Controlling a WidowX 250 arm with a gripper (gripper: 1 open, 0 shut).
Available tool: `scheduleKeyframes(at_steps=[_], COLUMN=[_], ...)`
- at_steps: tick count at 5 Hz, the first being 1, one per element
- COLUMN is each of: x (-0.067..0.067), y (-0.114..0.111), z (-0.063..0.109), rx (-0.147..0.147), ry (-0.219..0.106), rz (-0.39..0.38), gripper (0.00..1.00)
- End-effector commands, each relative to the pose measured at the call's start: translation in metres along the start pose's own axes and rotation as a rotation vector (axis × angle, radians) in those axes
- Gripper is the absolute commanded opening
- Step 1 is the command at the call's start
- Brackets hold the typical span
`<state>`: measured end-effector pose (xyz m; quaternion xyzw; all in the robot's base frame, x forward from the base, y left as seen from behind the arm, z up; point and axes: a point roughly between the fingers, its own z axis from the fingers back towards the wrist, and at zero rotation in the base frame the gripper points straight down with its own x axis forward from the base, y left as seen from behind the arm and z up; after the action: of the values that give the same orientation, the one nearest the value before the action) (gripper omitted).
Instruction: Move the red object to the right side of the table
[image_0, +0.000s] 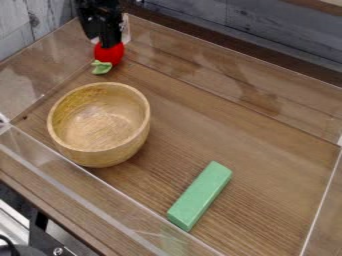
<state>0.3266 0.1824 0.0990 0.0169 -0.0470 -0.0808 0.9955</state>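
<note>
The red object (111, 52), a small round toy fruit with a green leafy bit (100, 68) at its near end, lies at the far left of the table (227, 110). My black gripper (103, 41) points straight down right over it, its fingertips reaching the fruit's top and hiding its far part. The dark fingers blend together, so I cannot tell how wide the jaws stand or whether they grip the fruit.
A wooden bowl (56, 125) stands at the left front, near the fruit. A green rectangular block (201, 195) lies at the front right. Low clear acrylic walls (34, 70) border the tabletop on all sides.
</note>
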Motion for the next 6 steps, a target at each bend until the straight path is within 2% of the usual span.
scheduleKeyframes(at_steps=[1,2,4,6], x=[0.011,0.015,0.023,0.016], y=[0.001,-0.004,0.007,0.019], z=[0.020,0.023,0.011,0.009], rx=[0.026,0.021,0.008,0.000], ry=[-0.044,-0.043,-0.036,-0.029], rz=[-0.015,-0.034,-0.071,-0.076], gripper=[1.00,1.00,1.00,1.00])
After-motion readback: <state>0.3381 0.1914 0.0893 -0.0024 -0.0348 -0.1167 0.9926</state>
